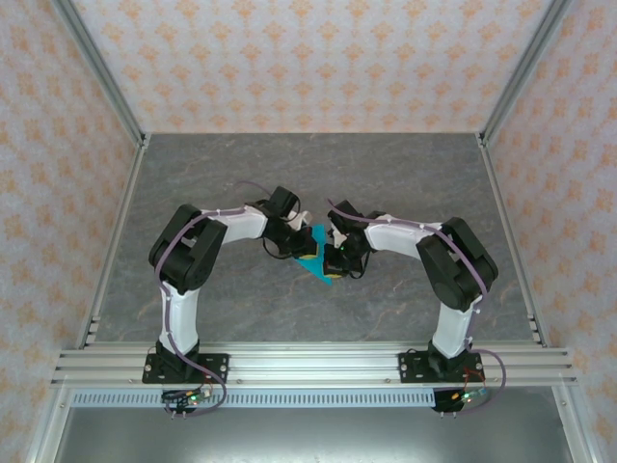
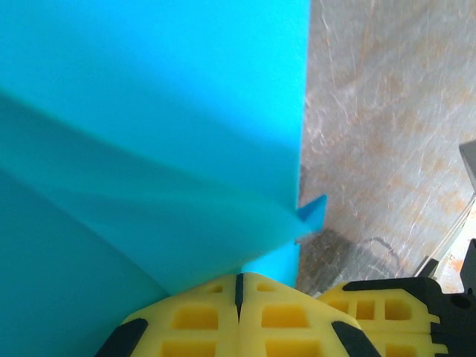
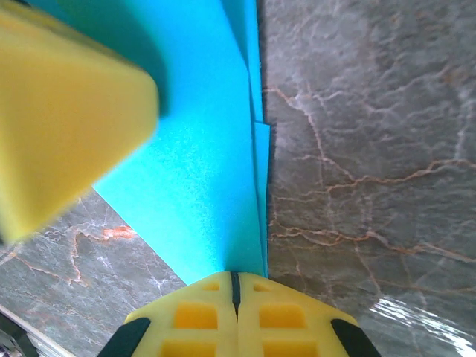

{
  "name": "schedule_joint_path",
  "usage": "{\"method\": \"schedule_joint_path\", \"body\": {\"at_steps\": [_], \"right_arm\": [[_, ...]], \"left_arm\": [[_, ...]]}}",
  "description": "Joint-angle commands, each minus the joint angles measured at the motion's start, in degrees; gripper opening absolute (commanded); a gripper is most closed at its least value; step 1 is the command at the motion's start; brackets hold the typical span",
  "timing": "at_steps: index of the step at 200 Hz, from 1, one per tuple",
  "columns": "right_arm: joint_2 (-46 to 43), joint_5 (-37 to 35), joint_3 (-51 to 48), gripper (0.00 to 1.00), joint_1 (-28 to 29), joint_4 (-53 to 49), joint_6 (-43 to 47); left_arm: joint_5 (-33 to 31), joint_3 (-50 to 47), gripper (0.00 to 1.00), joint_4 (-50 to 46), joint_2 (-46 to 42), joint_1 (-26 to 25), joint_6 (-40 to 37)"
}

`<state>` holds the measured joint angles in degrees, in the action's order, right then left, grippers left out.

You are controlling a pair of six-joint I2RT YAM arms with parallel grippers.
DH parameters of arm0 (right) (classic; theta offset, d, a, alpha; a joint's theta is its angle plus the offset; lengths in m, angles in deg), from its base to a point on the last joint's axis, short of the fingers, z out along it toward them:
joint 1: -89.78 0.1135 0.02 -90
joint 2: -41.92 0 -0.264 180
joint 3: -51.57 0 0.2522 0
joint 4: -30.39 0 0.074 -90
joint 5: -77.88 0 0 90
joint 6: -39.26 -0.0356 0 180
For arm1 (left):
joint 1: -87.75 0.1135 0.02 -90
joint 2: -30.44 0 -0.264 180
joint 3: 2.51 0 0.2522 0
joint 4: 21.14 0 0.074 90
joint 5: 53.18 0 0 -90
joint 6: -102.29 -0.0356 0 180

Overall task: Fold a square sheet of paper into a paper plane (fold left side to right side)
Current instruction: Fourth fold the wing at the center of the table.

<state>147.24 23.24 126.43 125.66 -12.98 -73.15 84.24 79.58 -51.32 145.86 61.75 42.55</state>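
Observation:
The cyan-blue sheet of paper (image 1: 316,260), folded into layers, is held on the grey table between both grippers at mid-table. In the left wrist view the sheet of paper (image 2: 149,111) spreads across the left side with a slanting crease and a small corner sticking out at its right edge. My left gripper (image 2: 239,286) is shut, its yellow fingertips pinching the paper's near edge. In the right wrist view the paper (image 3: 201,171) shows stacked edges along its right side. My right gripper (image 3: 234,284) is shut on its narrow near end.
Grey marble-pattern table (image 1: 289,174) lies under the paper, with patterned walls on three sides. The right gripper's yellow fingers (image 2: 387,312) sit close beside the left one. The left gripper's blurred yellow finger (image 3: 67,111) looms at the right wrist view's upper left.

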Motion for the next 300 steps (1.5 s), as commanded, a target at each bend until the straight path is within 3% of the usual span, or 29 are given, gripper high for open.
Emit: {"method": "schedule_joint_path", "body": {"at_steps": [1, 82, 203, 266, 300], "right_arm": [[5.3, -9.5, -4.6, 0.00, 0.6, -8.7, 0.7], [5.5, -9.4, -4.8, 0.00, 0.7, -9.0, 1.1], [5.5, -8.8, -4.2, 0.00, 0.8, -8.5, 1.1], [6.4, -9.0, -2.7, 0.00, 0.8, -9.2, 1.1], [6.6, -9.2, -2.3, 0.00, 0.8, -9.2, 0.8]], "left_arm": [[-7.3, 1.3, 0.00, 0.4, 1.7, 4.1, -2.9], [-6.7, 9.2, 0.00, -1.1, 6.2, 7.7, -4.5], [-6.3, 11.9, 0.00, -3.0, 8.4, 13.5, -7.0], [-1.7, 8.7, 0.01, -3.4, -1.7, 13.3, -6.0], [-1.0, 2.0, 0.01, -2.4, -8.4, 8.6, -5.0]]}}
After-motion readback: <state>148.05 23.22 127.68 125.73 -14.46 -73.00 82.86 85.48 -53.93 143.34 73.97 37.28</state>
